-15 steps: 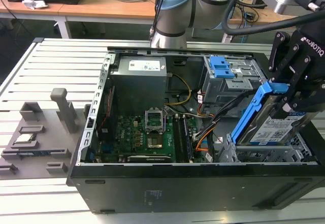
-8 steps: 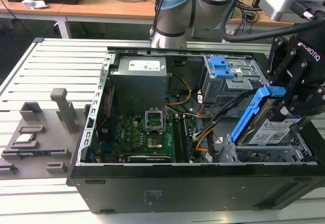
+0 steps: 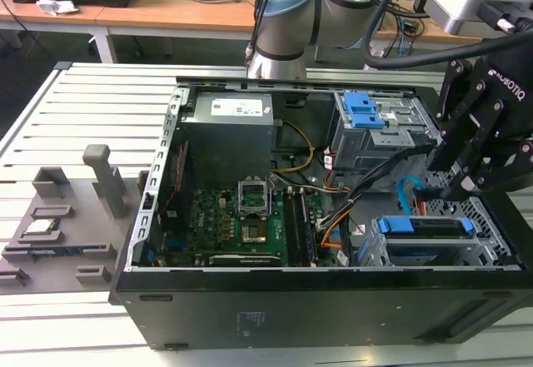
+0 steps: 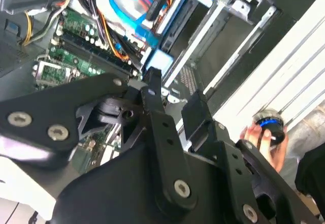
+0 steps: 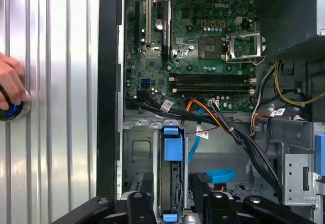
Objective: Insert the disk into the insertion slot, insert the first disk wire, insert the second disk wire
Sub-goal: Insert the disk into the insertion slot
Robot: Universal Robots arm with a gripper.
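Note:
The disk (image 3: 425,227), silver in a bright blue bracket, sits in the insertion slot (image 3: 493,235), a grey perforated cage in the case corner at the exterior view's right. In the first wrist view I see the disk (image 5: 171,150) edge-on inside the slot (image 5: 137,150). My black gripper (image 3: 450,185) hangs just above it, open, with one finger on each side of the disk's line (image 5: 170,193) and nothing held. A loose light-blue flat wire (image 3: 407,192) (image 5: 218,176) curls beside the disk. Its blue plug (image 4: 161,60) lies just past my fingertips (image 4: 151,77).
A taller grey cage with blue latches (image 3: 366,121), a bundle of black and orange cables (image 5: 238,132), the motherboard (image 3: 241,225) and the power supply (image 3: 233,134) crowd the case. A person's hand (image 5: 10,89) rests on a blue-lit knob outside. A grey fixture plate (image 3: 58,225) lies at the exterior view's left.

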